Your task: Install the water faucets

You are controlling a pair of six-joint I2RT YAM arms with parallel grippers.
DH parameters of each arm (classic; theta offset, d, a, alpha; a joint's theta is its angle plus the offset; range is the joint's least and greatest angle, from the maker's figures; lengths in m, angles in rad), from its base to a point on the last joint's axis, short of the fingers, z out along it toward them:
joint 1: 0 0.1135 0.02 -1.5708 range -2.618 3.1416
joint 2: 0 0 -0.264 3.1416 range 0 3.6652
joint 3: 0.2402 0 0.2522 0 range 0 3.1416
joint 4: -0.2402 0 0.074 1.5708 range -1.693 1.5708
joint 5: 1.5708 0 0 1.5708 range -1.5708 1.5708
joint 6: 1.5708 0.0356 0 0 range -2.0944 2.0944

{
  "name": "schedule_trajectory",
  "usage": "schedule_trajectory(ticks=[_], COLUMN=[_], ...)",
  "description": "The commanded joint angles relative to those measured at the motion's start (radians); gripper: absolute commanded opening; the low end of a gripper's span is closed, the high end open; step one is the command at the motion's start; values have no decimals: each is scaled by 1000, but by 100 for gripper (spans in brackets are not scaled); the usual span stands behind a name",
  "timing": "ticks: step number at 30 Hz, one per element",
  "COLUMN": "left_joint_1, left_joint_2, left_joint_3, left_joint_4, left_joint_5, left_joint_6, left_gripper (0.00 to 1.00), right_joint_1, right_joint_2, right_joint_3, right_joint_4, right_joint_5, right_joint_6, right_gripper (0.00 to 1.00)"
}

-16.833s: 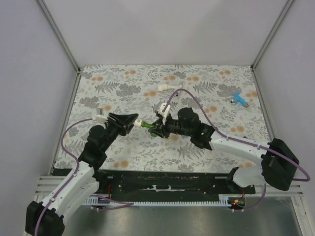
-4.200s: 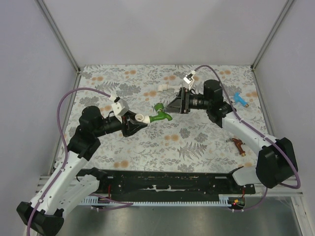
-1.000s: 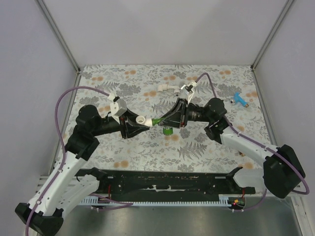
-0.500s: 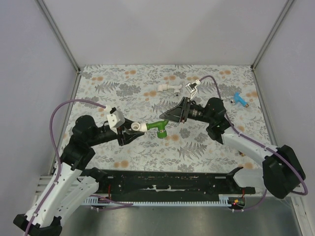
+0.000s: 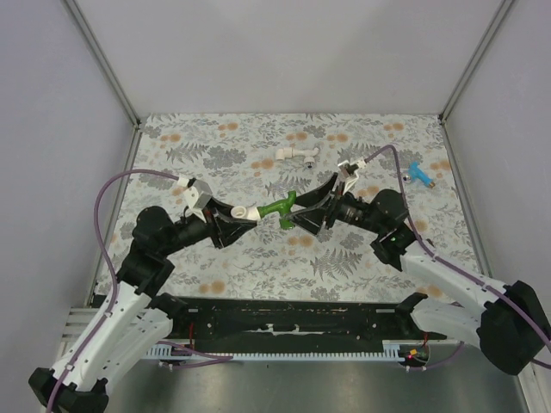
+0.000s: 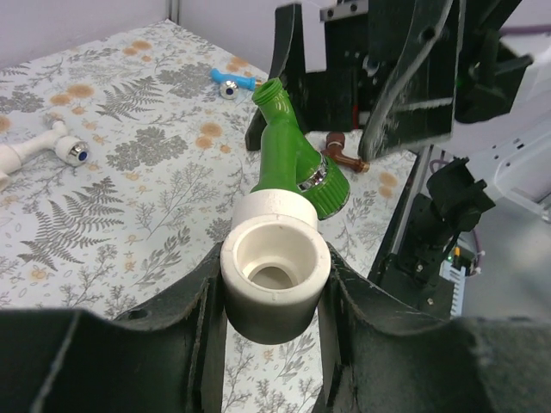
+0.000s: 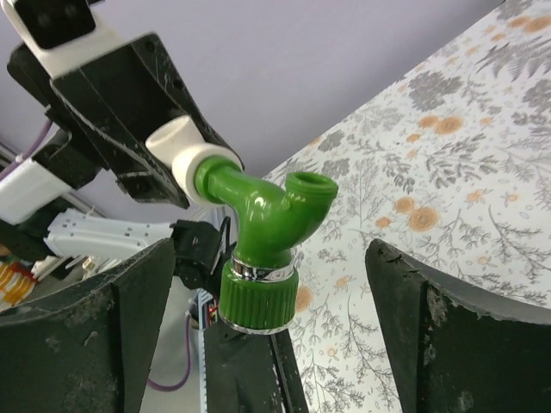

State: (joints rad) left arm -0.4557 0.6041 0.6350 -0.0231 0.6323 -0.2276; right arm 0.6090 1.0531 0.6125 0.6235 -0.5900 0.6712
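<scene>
The bright green water faucet (image 5: 280, 208) hangs in mid-air above the table's middle, its threaded end screwed into a white elbow fitting (image 5: 244, 212). My left gripper (image 5: 234, 219) is shut on that fitting (image 6: 275, 288), with the green faucet (image 6: 293, 163) sticking out away from the camera. My right gripper (image 5: 298, 215) is open, one finger on each side of the faucet (image 7: 267, 228) without touching it; its ribbed handle cap points down. A blue faucet (image 5: 420, 175) lies at the back right. A reddish-brown one (image 6: 344, 157) shows past the green one.
A white tap piece with a blue-tipped knob (image 5: 293, 154) lies on the floral table cover (image 5: 215, 163) at the back middle. Grey walls with metal corner posts (image 5: 108, 69) close in three sides. A black rail (image 5: 284, 318) runs along the near edge.
My right gripper, shut on the green faucet's handle a second ago, has opened wide and let it go. Both arms have risen a little; the left still holds the fitting.
</scene>
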Motion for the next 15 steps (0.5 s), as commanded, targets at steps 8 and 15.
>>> schedule_trajectory(ticks=[8, 15], left_joint_1=[3, 3], left_joint_2=[22, -26], left_joint_3=[-21, 14], left_joint_4=[195, 42], left_joint_5=[-9, -120], left_joint_6=[-145, 8], left_gripper=[2, 2], right_joint_1=[61, 72], right_joint_2=[188, 182], right_joint_3=[-33, 1], right_joint_4=[377, 296], right_joint_5=[-111, -169], right_joint_6=[62, 142], right_gripper=[98, 98])
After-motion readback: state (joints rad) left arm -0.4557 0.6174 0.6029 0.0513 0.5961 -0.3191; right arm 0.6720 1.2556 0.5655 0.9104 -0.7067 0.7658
